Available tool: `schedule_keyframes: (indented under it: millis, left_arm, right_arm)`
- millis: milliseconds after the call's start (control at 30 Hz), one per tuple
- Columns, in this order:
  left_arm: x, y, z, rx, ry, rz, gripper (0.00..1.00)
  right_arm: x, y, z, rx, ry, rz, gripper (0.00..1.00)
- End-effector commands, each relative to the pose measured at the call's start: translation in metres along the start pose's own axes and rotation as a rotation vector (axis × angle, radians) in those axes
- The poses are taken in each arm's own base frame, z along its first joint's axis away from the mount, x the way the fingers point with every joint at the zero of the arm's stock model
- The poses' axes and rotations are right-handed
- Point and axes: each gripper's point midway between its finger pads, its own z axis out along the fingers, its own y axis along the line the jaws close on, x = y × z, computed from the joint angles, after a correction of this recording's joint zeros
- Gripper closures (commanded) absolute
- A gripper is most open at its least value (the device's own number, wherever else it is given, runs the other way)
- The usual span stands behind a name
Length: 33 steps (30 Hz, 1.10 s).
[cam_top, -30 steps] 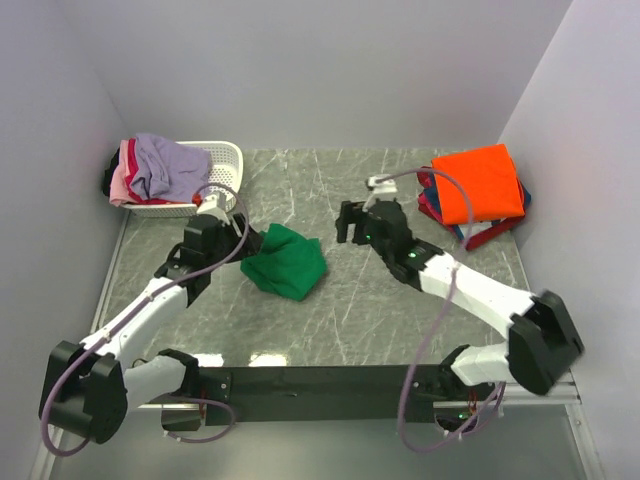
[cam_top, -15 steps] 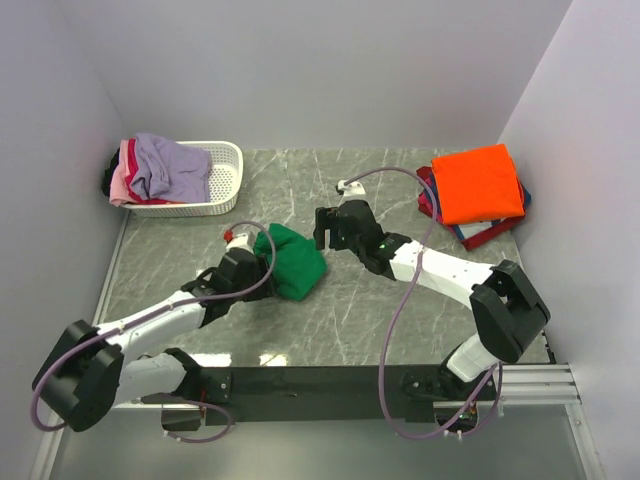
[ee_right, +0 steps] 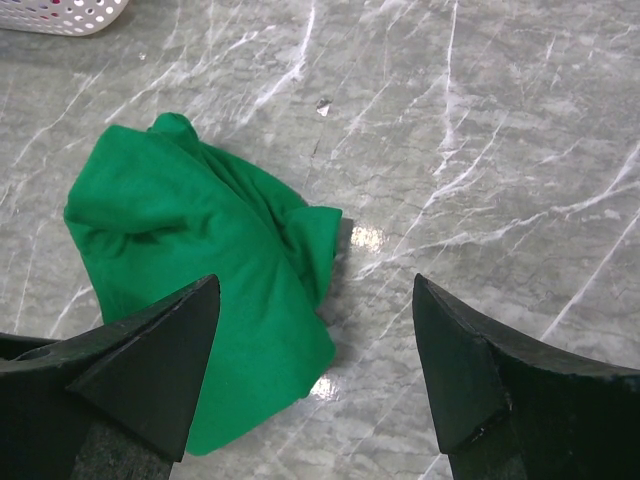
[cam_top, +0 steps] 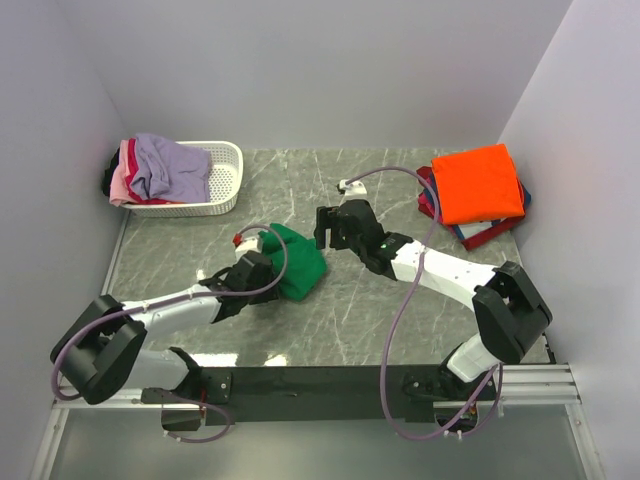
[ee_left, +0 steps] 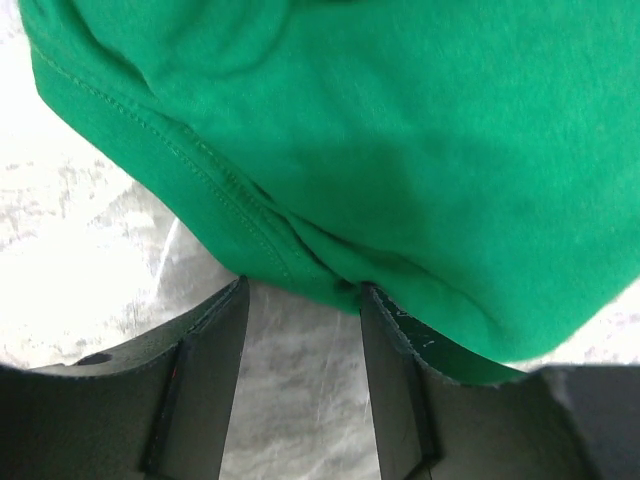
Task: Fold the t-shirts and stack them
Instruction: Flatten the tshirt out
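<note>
Green t-shirt [cam_top: 298,260] lies crumpled on your worktop [cam_top: 300,190]; your left claw [ee_left: 302,295] meets its hem, unclenched, and your right claw [ee_right: 315,290] hangs released nearby.

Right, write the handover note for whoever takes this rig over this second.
Left gripper: open, fingertips at the hem of the green t-shirt, nothing clamped.
Right gripper: open, hovering over the table just right of that shirt, holding nothing.
Green t-shirt: crumpled mid-table, unfolded.
Done: orange t-shirt folded at the far right, on top of a red t-shirt and a navy t-shirt.
Left: fold the green one and stack it, then the lavender t-shirt and pink t-shirt heaped at the left end of the white basket.
</note>
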Motion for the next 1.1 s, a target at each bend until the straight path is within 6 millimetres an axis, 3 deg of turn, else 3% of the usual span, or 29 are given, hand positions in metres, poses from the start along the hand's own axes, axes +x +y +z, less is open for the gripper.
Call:
schedule_keyframes:
  millis: [0, 167, 233, 267, 333, 433, 500, 567, 700, 833, 1033, 1067]
  left_arm:
    - [-0.015, -0.002, 0.005, -0.031, -0.053, -0.009, 0.45]
    - [-0.009, 0.003, 0.015, -0.066, -0.034, 0.010, 0.56]
    - [-0.009, 0.002, 0.015, -0.059, -0.033, 0.008, 0.74]
    - [-0.011, 0.000, 0.014, -0.051, -0.036, 0.006, 0.99]
    - [-0.020, -0.003, 0.007, -0.043, -0.060, 0.007, 1.00]
    - [-0.056, -0.015, -0.015, -0.031, -0.160, -0.003, 1.00]
    - [-0.084, -0.023, -0.036, -0.024, -0.226, -0.012, 1.00]
    - [-0.123, -0.035, -0.072, 0.024, -0.346, -0.042, 1.00]
    - [-0.175, -0.034, -0.128, 0.030, -0.502, -0.056, 1.00]
    - [-0.196, -0.025, -0.152, -0.010, -0.551, -0.053, 1.00]
    - [-0.204, 0.010, -0.157, -0.160, -0.574, -0.076, 1.00]
    - [-0.203, 0.014, -0.158, -0.173, -0.577, -0.084, 1.00]
  right_arm:
    - [-0.030, 0.005, -0.009, -0.007, -0.077, 0.031, 0.16]
    - [-0.029, 0.003, -0.009, 0.001, -0.077, 0.029, 0.16]
    - [-0.028, 0.000, -0.009, 0.016, -0.075, 0.024, 0.16]
    - [-0.029, 0.000, -0.009, 0.020, -0.077, 0.023, 0.16]
    - [-0.028, -0.003, -0.009, 0.035, -0.074, 0.017, 0.16]
    - [-0.026, -0.004, -0.010, 0.038, -0.072, 0.017, 0.16]
    - [-0.025, -0.006, -0.012, 0.037, -0.072, 0.022, 0.16]
    - [-0.021, -0.005, -0.013, 0.030, -0.067, 0.025, 0.16]
    - [-0.018, -0.003, -0.016, 0.007, -0.062, 0.027, 0.16]
    - [-0.012, 0.009, -0.020, -0.067, -0.049, 0.027, 0.16]
    - [0.009, 0.043, -0.025, -0.213, -0.004, 0.037, 0.17]
    - [0.021, 0.051, -0.023, -0.227, 0.024, 0.019, 0.16]
